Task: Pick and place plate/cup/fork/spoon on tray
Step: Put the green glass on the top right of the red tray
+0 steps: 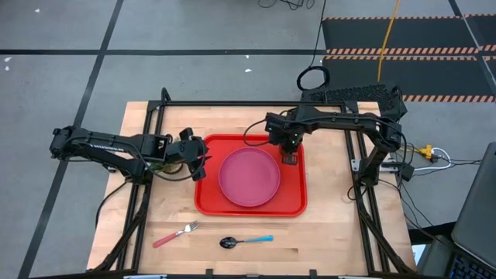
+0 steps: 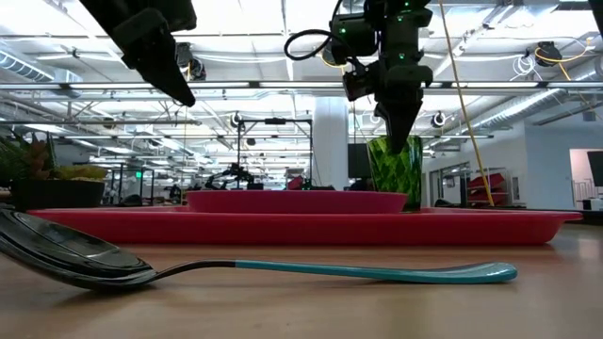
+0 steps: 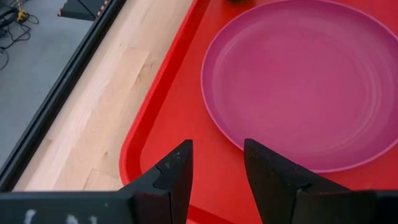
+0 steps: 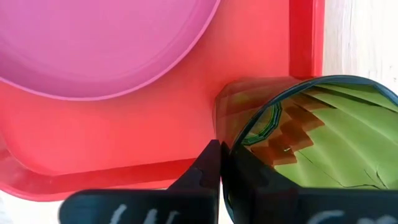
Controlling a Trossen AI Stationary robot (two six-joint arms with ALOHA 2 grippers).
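The pink plate (image 1: 249, 177) lies on the red tray (image 1: 211, 198) in the table's middle. The green cup (image 2: 396, 174) stands upright on the tray near its far right corner, and my right gripper (image 1: 290, 152) is shut on its wall from above. My left gripper (image 1: 203, 161) is open and empty, raised above the tray's left rim (image 3: 134, 146), left of the plate (image 3: 311, 81). The fork (image 1: 176, 234) and the blue-handled spoon (image 1: 246, 241) lie flat on the wood near the table's front edge. My right gripper pinches the cup's wall at its rim (image 4: 231, 144), on the side toward the plate, with one finger (image 4: 208, 167) outside and the other inside. The fingers point down from above (image 2: 396, 127). The cup stands upright with its base on the tray.
A small green plant (image 1: 159, 165) sits under my left arm, left of the tray. A black metal frame (image 1: 232, 103) runs along the table's far edge and sides. Bare wood lies in front of the tray around the fork and spoon.
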